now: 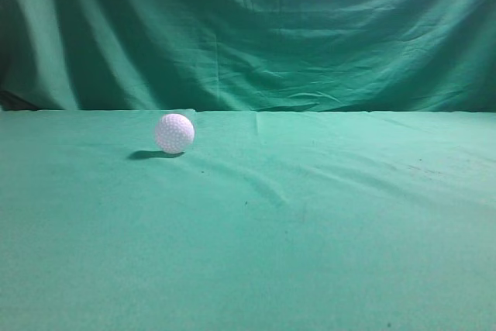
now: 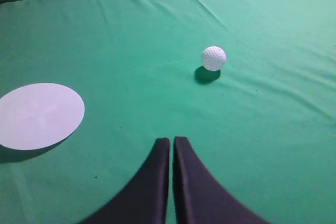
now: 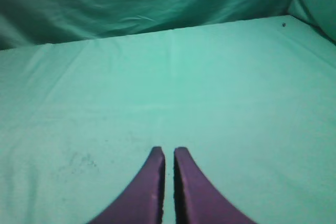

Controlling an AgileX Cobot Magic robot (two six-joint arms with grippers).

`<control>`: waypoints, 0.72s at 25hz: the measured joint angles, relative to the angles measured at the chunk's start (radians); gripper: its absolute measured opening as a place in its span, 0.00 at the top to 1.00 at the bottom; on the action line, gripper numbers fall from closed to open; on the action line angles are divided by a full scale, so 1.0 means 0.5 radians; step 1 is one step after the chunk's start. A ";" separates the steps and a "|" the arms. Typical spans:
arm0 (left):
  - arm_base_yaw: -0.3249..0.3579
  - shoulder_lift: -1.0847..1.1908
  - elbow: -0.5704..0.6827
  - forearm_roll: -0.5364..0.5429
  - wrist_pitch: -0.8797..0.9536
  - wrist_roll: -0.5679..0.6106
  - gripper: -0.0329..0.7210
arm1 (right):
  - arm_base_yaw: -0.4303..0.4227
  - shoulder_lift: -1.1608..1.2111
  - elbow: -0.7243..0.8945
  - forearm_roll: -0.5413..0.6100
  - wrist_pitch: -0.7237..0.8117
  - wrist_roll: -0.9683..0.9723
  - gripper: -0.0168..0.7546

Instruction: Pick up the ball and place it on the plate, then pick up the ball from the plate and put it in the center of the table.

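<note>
The small white dimpled ball (image 1: 174, 132) rests on the green cloth table (image 1: 310, 238), left of the middle in the exterior view. In the left wrist view the ball (image 2: 213, 58) lies ahead and to the right of my left gripper (image 2: 171, 140), which is shut and empty, well short of it. A flat white round plate (image 2: 39, 115) lies on the cloth to the left of that gripper. My right gripper (image 3: 169, 150) is shut and empty over bare cloth. Neither gripper shows in the exterior view, and the plate is out of view there.
A draped green curtain (image 1: 248, 29) hangs behind the table's far edge. The cloth has low wrinkles near the middle (image 1: 263, 184). A folded green cloth edge (image 3: 315, 3) rises at the right wrist view's far right.
</note>
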 joint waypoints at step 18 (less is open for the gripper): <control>0.000 0.000 0.000 0.000 0.000 0.000 0.96 | -0.053 0.000 0.004 -0.018 0.117 -0.090 0.91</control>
